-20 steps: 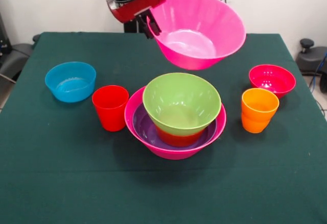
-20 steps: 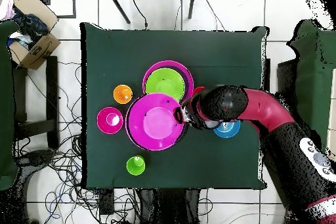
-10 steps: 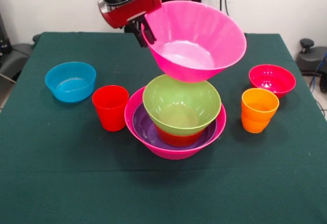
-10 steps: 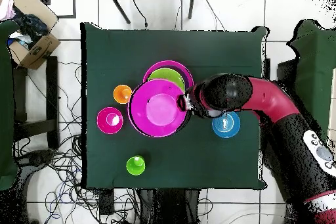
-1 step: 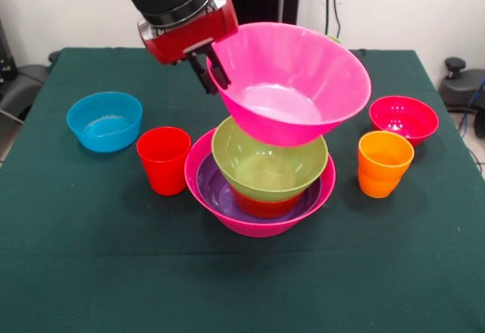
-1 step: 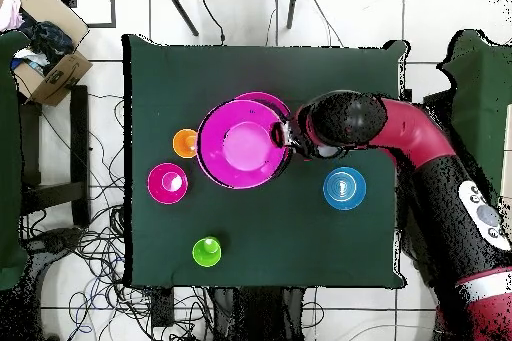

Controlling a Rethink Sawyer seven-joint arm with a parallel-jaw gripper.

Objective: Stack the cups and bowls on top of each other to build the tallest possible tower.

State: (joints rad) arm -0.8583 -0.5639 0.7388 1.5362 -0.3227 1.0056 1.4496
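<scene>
My gripper [image 5: 209,73] is shut on the left rim of a large hot-pink bowl [image 5: 295,83], which hangs tilted with its base just over the lime green bowl [image 5: 269,168]. I cannot tell whether the two touch. The tower [image 5: 261,196] is a hot-pink base bowl holding a purple bowl [image 5: 214,187], an orange-red bowl [image 5: 261,205] and the green one. In the overhead view the held bowl [image 6: 243,144] covers nearly all of the tower, with my gripper [image 6: 283,137] at its right rim.
On the table stand a red cup [image 5: 163,160] and a blue bowl [image 5: 104,120] left of the tower. An orange cup [image 5: 385,163] and a crimson bowl [image 5: 403,118] stand to its right. A lime green cup [image 6: 207,251] stands apart near the robot's side.
The gripper has carried the hot-pink bowl forward from behind the tower. It now hangs right over the green bowl. Nothing else has moved.
</scene>
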